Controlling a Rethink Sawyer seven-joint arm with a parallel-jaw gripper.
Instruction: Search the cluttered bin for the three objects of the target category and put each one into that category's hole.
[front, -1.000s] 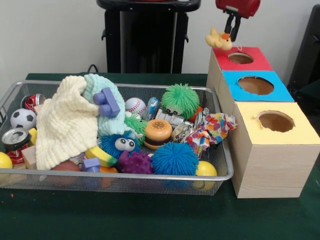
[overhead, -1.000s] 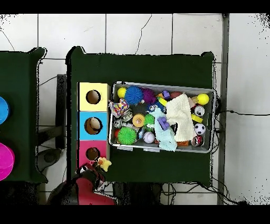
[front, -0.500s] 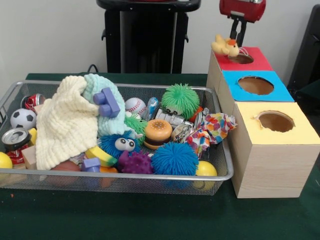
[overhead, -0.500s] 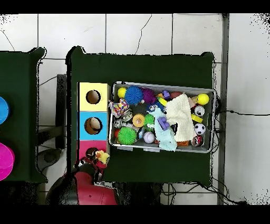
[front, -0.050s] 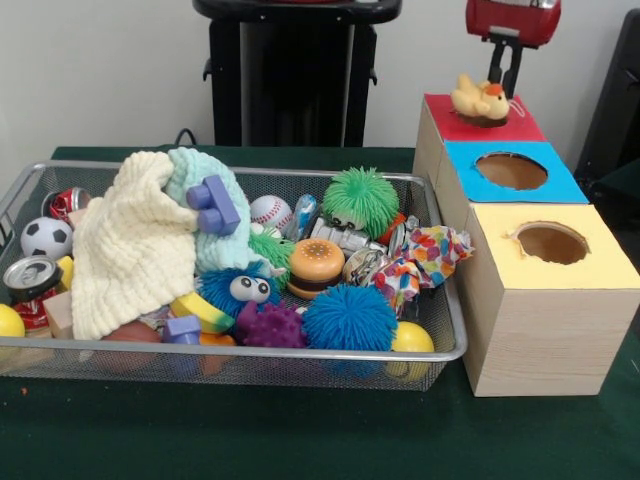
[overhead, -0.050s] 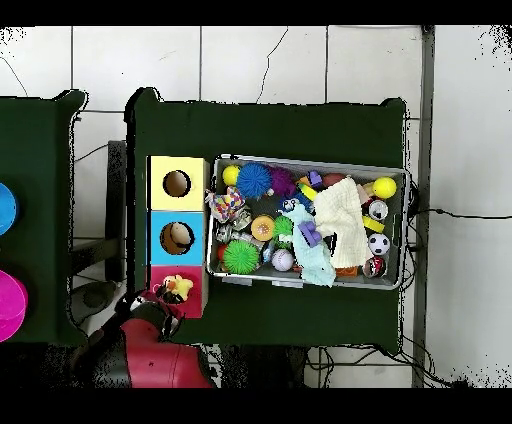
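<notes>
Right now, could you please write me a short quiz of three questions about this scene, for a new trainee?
1. True or false: the small yellow toy duck sits over the hole of the red-topped wooden box.
2. Which box top lies between the red and the yellow one? A) green B) blue C) white
3. Fill in: the orange toy hamburger lies inside the wire mesh ____.

Key
1. True. The duck is held over the red top by the red gripper.
2. B, the blue-topped box, next to the yellow-topped box.
3. bin
</notes>
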